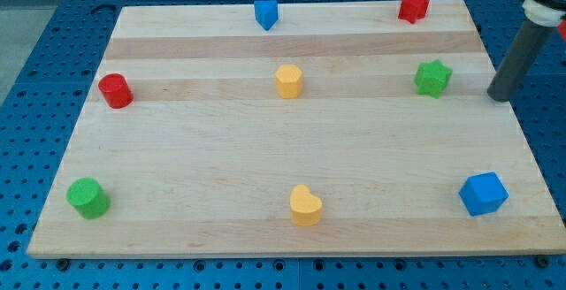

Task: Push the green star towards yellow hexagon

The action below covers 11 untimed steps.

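Near: yellow heart (pixel 305 206), blue cube (pixel 484 193). Mid-table (pixel 265 157): green star (pixel 432 79), well right of yellow hexagon (pixel 288 81). My tip (pixel 500 96) right of star, apart; no hand fitted. Push best straight leftward, centred on star.

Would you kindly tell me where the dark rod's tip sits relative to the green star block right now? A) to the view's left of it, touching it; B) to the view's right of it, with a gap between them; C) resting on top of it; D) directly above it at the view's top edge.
B: my tip stands near the wooden board's right edge, to the view's right of the green star block, with bare wood between them.
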{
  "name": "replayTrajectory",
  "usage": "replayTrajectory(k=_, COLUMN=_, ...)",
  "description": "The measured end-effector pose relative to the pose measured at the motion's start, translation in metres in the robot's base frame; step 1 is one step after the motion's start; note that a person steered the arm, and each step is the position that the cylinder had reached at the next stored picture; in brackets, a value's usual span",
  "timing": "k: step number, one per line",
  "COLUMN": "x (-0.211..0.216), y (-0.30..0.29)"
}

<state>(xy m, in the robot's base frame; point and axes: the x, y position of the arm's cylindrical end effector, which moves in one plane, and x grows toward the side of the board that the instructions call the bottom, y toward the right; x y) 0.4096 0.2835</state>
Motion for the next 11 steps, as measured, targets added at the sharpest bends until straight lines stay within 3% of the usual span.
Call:
replayTrajectory(k=1, x=-0.015, y=-0.01)
replayTrajectory(k=4, x=-0.025, y=-0.147)
replayTrajectory(k=5, x=-0.024, y=-0.134)
replayTrajectory(k=7, x=-0.044, y=-0.047)
replayTrajectory(k=11, x=-0.056, y=-0.199)
